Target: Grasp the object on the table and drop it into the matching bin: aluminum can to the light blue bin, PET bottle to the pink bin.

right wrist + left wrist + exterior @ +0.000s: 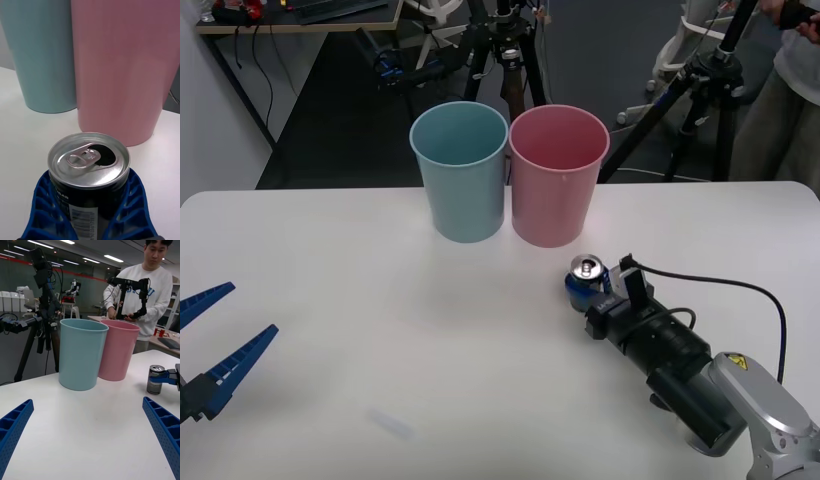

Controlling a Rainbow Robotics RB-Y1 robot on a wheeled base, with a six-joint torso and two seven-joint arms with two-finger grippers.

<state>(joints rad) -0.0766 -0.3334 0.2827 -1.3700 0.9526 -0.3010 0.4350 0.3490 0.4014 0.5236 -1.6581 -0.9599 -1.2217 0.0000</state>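
Right gripper (pixel 161 378) clasps the aluminum can (pixel 155 379) beside the pink bin (pixel 117 350).

Black tripods (pixel 500 55) stand behind the table, with a desk (pixel 300 15) beyond.

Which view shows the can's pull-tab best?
Right wrist view: the aluminum can sits close between the right gripper fingers, opened top and pull-tab facing the camera. Front view shows its small shiny top; left wrist view shows it side-on.

Your right gripper (pixel 592 288) with the aluminum can (pixel 586 277) has the pink bin (pixel 558 176) close ahead — the light blue bin (pixel 460 171) touches it, with open table (pixel 360 300) leftward.
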